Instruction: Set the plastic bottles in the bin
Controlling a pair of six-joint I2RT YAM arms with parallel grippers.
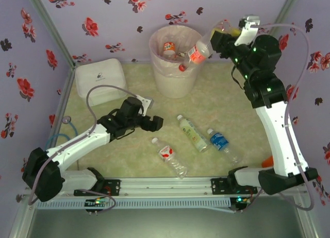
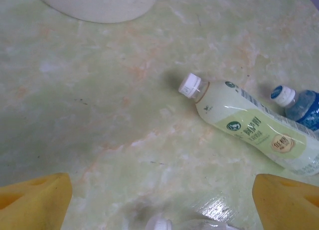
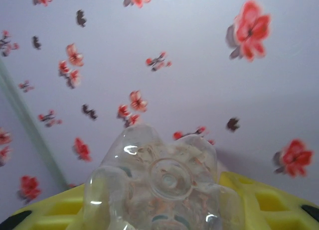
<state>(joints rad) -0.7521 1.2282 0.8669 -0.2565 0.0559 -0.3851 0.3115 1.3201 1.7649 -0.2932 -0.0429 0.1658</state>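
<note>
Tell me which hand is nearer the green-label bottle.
Left. The left hand hovers just left of the green-label bottle; the right hand is raised beside the bin, gripping a red-label bottle.

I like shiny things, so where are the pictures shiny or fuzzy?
Left wrist view: a shiny white glare patch on the table near the bottom edge, while the green-label bottle looks fairly sharp. Right wrist view: the held bottle is so close it looks fuzzy, with tiny glints, and the wall flowers are blurry. Top external view: soft, even light, no hard shadows.
</note>
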